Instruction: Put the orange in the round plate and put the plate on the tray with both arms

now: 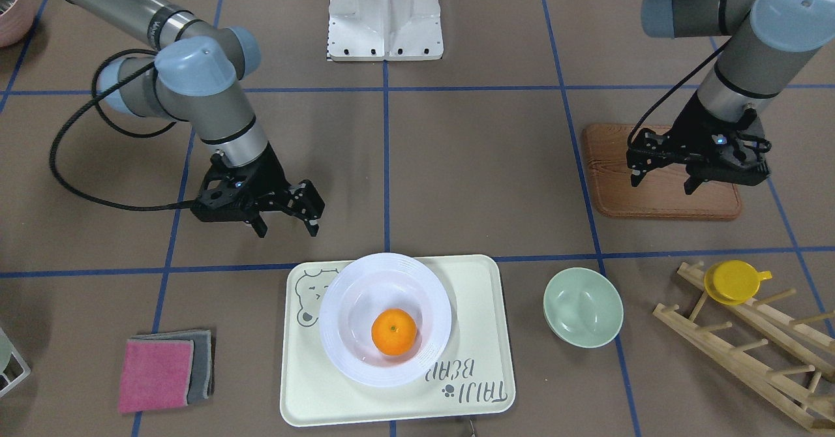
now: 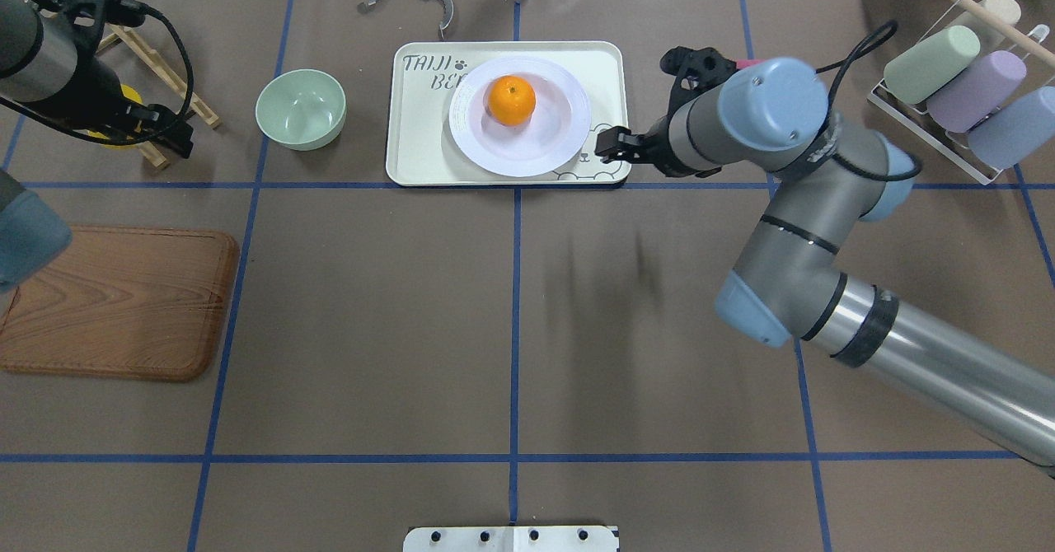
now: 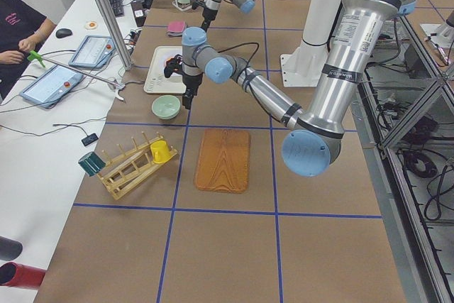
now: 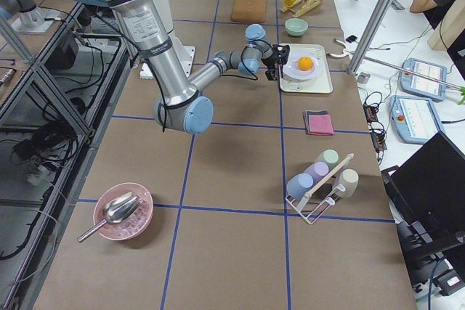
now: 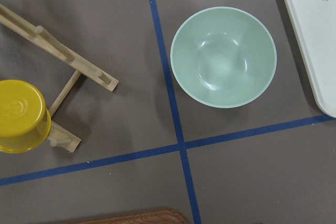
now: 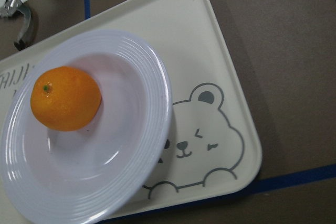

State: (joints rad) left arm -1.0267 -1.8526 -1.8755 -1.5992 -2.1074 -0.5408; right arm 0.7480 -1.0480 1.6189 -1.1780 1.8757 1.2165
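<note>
The orange [image 1: 394, 332] lies inside the white round plate [image 1: 346, 352], and the plate stands on the cream bear tray [image 1: 476, 306]. The overhead view shows the orange [image 2: 511, 100], plate [image 2: 548, 144] and tray [image 2: 412, 148] at the table's far middle. My right gripper [image 1: 287, 231] hangs open and empty just off the tray's bear corner, apart from the plate. Over the wooden board, well clear of the tray, my left gripper [image 1: 662, 184] is open and empty too. The right wrist view looks down on the orange [image 6: 65, 105], plate [image 6: 105, 171] and tray [image 6: 220, 66].
A pale green bowl [image 1: 582, 306] sits beside the tray, and a brown wooden board [image 1: 652, 205] lies under the left gripper. A wooden rack [image 1: 750, 352] carries a yellow cup [image 1: 734, 280]. Pink and grey cloths [image 1: 163, 368] lie on the tray's other side. A cup rack [image 2: 956, 82] stands far right.
</note>
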